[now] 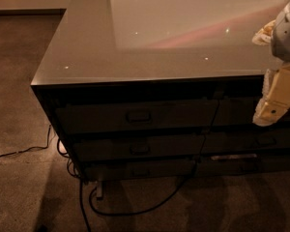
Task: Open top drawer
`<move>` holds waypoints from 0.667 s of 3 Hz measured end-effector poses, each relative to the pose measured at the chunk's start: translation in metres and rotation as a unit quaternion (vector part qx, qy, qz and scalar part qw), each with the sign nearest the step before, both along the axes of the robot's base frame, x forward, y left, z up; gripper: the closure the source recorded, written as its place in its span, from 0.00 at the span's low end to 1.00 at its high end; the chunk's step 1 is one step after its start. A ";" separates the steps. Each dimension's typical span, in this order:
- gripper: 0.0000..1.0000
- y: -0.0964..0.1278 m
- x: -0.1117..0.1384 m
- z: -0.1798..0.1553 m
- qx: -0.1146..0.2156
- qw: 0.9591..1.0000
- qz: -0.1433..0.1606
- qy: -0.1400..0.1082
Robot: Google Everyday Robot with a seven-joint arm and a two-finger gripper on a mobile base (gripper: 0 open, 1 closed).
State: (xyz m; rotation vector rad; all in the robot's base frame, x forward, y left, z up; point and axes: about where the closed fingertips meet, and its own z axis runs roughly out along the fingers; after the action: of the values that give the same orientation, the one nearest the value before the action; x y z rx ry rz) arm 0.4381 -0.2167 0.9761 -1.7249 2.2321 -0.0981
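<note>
At your far left lies brown carpet [19, 81], with a thin dark cable [19, 151] trailing across it toward the cabinet's lower left corner. The dark cabinet [43, 95] fills the middle, seen from above and slightly to the left, under a glossy top [87, 42] that mirrors a pale panel and small spots of light.

The top drawer [96, 117] is the highest front in the left column, directly under the top's front edge. It sits flush with the cabinet face, fully closed. Its small rectangular loop handle [138, 116] is at the centre of the front. Two shallower drawers [101, 151] stack below it, and a thicker cable [150, 204] loops over the carpet beneath them.

At your right edge the arm [289, 28] enters the view, its pale grey segment above the top's right front corner. The cream gripper [273, 105] hangs below it, tilted down and to the left, in front of the right-hand drawer column [232, 112]. Its tip is about level with the top drawer's row, well to the right of the handle and not touching it. The gripper is spread fully open.
</note>
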 end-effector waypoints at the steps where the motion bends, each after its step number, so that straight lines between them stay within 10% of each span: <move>1: 0.00 0.006 0.003 -0.011 -0.004 1.000 0.005 0.007; 2: 0.00 0.006 0.003 -0.011 -0.004 1.000 0.005 0.007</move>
State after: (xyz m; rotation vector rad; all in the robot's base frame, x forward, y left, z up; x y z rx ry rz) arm 0.4410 -0.2108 0.9655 -1.7474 2.2353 -0.0936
